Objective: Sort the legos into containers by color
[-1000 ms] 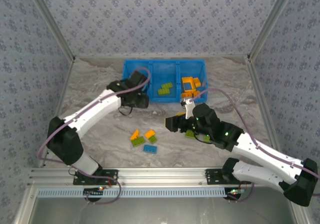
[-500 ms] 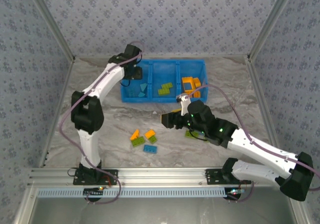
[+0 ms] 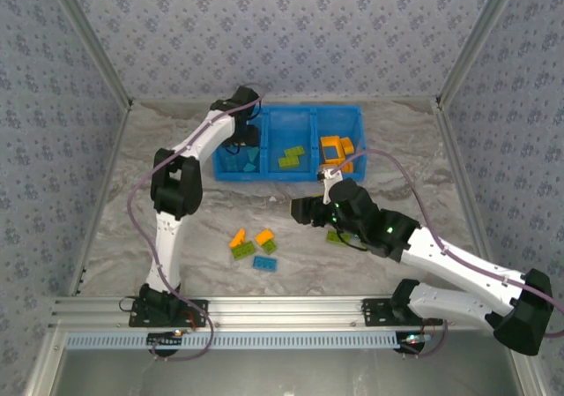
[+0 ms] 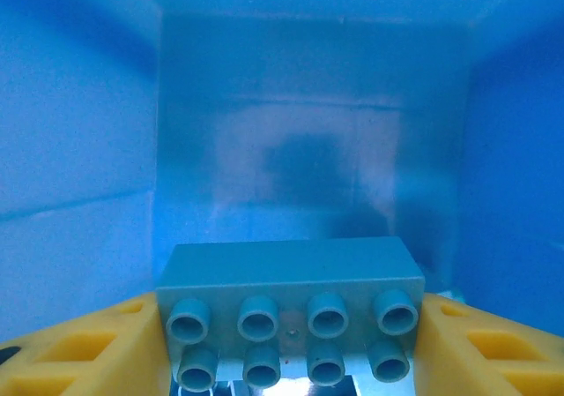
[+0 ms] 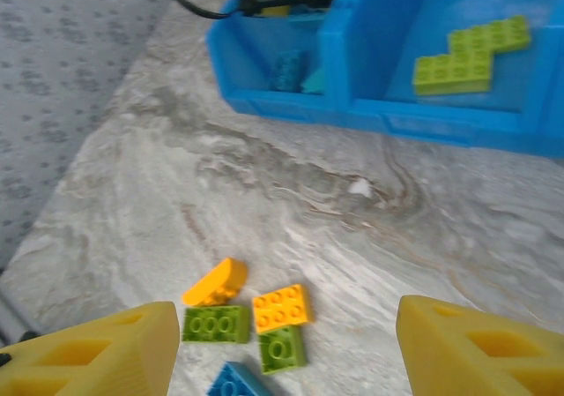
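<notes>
My left gripper (image 3: 238, 143) reaches down into the left compartment of the blue bin (image 3: 264, 173). Its yellow fingers (image 4: 79, 347) are shut on the two ends of a light blue brick (image 4: 291, 272), studs facing the camera. More light blue legos (image 3: 250, 160) lie in that compartment. Green ones (image 3: 292, 156) are in the middle, orange ones (image 3: 336, 151) on the right. My right gripper (image 3: 304, 209) hangs open and holds nothing above the table (image 5: 352, 237). Ahead of it lie an orange curved piece (image 5: 216, 281), an orange brick (image 5: 282, 308), two green bricks (image 5: 216, 324) and a blue one (image 5: 231, 383).
Another green brick (image 3: 335, 235) lies on the table partly under my right arm. The bin's near wall (image 5: 388, 118) stands between the loose pile and the compartments. Patterned walls close off the back and both sides.
My left arm has swung from above the front edge of the bin down into its left compartment. My right gripper has barely moved.
</notes>
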